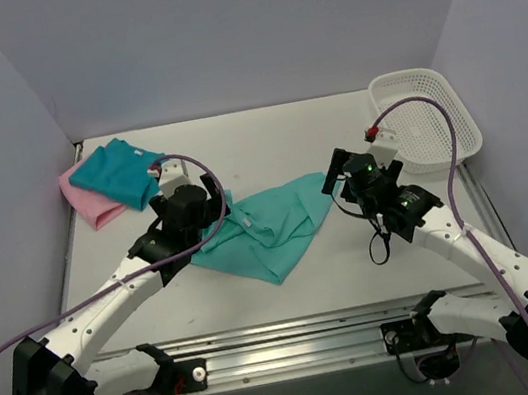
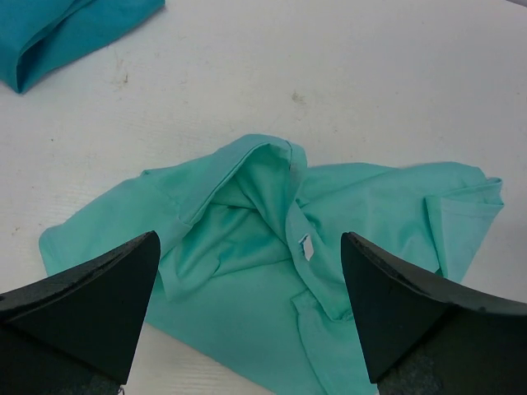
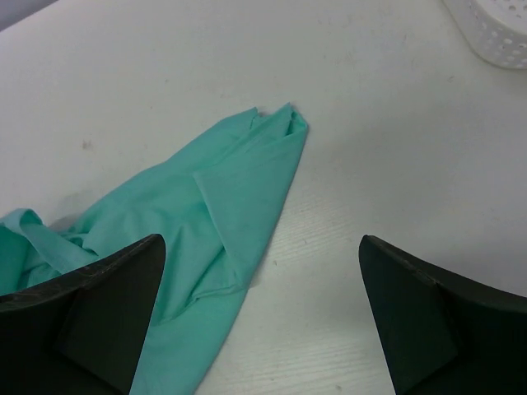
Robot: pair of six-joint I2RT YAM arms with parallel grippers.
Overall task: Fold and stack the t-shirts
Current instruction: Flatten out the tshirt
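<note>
Left claw [image 2: 249, 247] and right claw [image 3: 261, 243] gaping, empty, either end of crumpled green tee [image 1: 271, 229], mid-frame. Risk: pinching bunched layers, dragging whole heap.

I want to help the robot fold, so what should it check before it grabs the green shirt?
1. Left claw open and empty: ok.
2. Right claw open and empty: ok.
3. Green shirt spread flat: not ok, it is crumpled.
4. Teal shirt folded on the pink shirt: ok.
5. Pink shirt folded neatly: cannot tell, mostly covered.
6. Basket apart from the green shirt: ok.
</note>
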